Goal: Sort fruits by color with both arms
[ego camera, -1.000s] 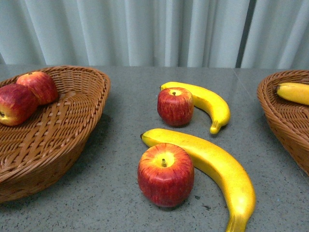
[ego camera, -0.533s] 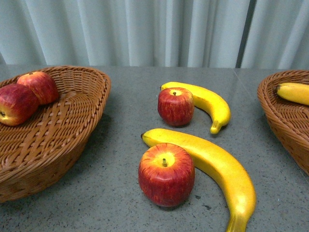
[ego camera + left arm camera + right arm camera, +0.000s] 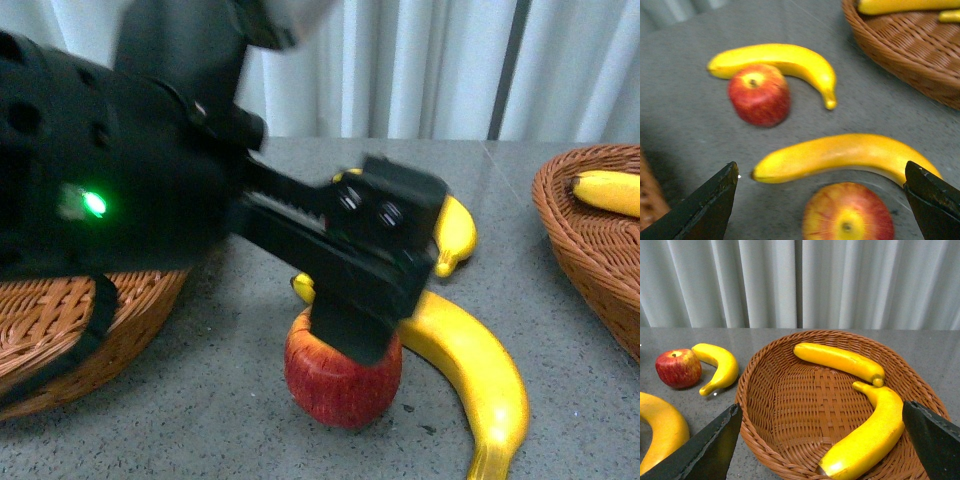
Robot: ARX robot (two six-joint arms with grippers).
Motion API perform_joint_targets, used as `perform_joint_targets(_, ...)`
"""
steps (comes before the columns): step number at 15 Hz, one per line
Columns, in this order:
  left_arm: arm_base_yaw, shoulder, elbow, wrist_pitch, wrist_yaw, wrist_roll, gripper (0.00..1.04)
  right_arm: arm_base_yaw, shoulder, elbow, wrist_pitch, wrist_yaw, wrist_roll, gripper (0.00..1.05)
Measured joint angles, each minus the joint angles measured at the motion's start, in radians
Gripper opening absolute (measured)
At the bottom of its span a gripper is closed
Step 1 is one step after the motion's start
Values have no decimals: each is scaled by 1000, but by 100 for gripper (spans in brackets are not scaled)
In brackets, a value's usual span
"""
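Now left arm (image 3: 120, 200) spans the left scene; right gripper (image 3: 821, 410) hangs, jaws apart and empty, over right basket (image 3: 755, 385) holding bananas (image 3: 840, 360); left gripper (image 3: 821, 170), jaws wide to straddle it, sits above near apple (image 3: 847, 215), which is close to the near banana (image 3: 840, 152).

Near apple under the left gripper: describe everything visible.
The near apple is glossy red, streaked yellow around a short stem. It stands upright on the grey table, right beside the long banana. The open left gripper hangs over it, hiding its top in the front view; contact cannot be told.
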Motion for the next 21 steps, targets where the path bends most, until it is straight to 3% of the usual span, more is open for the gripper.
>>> perform_joint_targets(1,-28,31,0,11,24,0,98,0,0,0,0,0,0,98)
perform_joint_targets(4,-57,87,-14,26,-39,47,98,0,0,0,0,0,0,98)
perform_joint_targets(6,-71,116,-36,52,-32,76,98,0,0,0,0,0,0,98)
perform_joint_targets(12,-37,204,-84,160,28,23,98,0,0,0,0,0,0,98)
perform_joint_targets(13,-32,214,-88,172,41,17,94,0,0,0,0,0,0,98)
perform_joint_targets(15,-27,214,-89,164,56,0,72,0,0,0,0,0,0,98)
perform_joint_targets(17,-18,177,-89,121,56,-9,67,0,0,0,0,0,0,98)
perform_joint_targets(18,28,36,-87,74,34,-17,66,0,0,0,0,0,0,98)
perform_joint_targets(19,228,-121,-47,41,-49,-108,66,0,0,0,0,0,0,98)
perform_joint_targets(21,366,-118,-37,5,-72,-195,66,0,0,0,0,0,0,98)
